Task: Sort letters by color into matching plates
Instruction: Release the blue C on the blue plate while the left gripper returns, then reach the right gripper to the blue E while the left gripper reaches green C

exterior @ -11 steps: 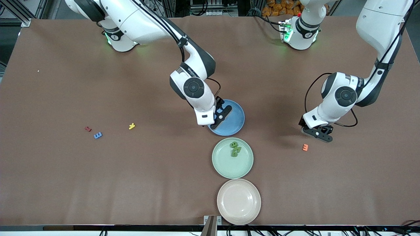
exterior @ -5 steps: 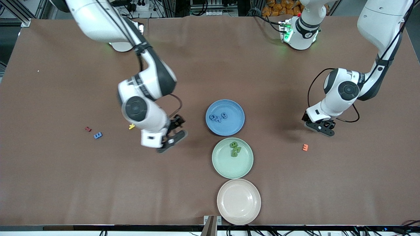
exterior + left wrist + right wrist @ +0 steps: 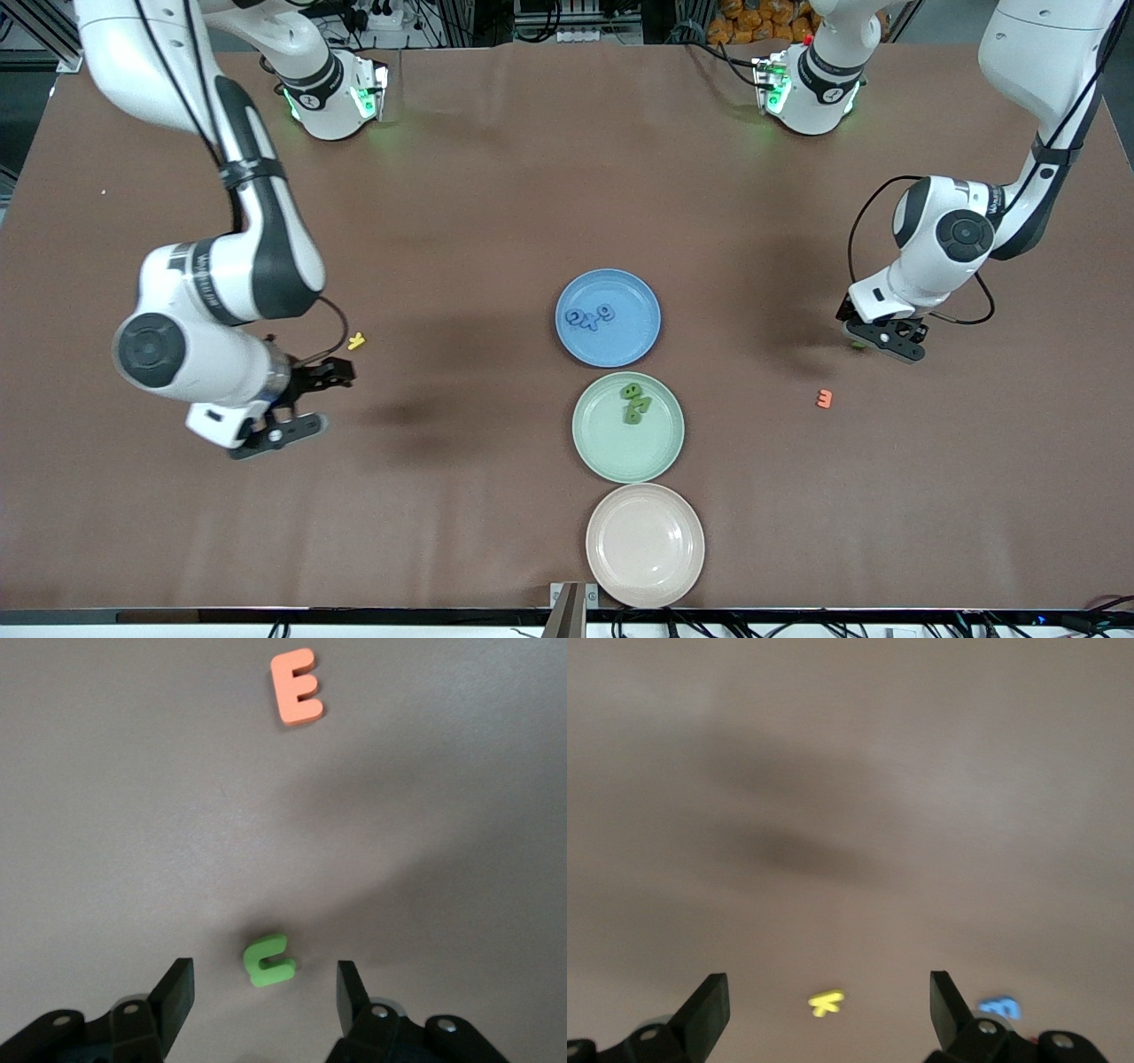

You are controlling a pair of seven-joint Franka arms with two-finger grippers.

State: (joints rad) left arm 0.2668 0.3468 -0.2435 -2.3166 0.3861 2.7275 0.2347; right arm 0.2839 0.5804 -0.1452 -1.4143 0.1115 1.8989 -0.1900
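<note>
While three blue sit in blue plate (image 3: 620, 341), three green in green plate (image 3: 611, 443): left gripper (image 3: 264, 992) half-open, empty, straddling green letter (image 3: 268, 960); right gripper (image 3: 828, 1003) wide open, empty; blue letter (image 3: 999, 1007) at its 3 o'clock.

You get even, bright overhead light on the brown table (image 3: 496, 221), with soft dark shadows under both arms and no harsh glare. Your right wrist view is smeared: the yellow letter (image 3: 826, 1002) looks blurred. The green letter (image 3: 268, 960) appears sharp.
</note>
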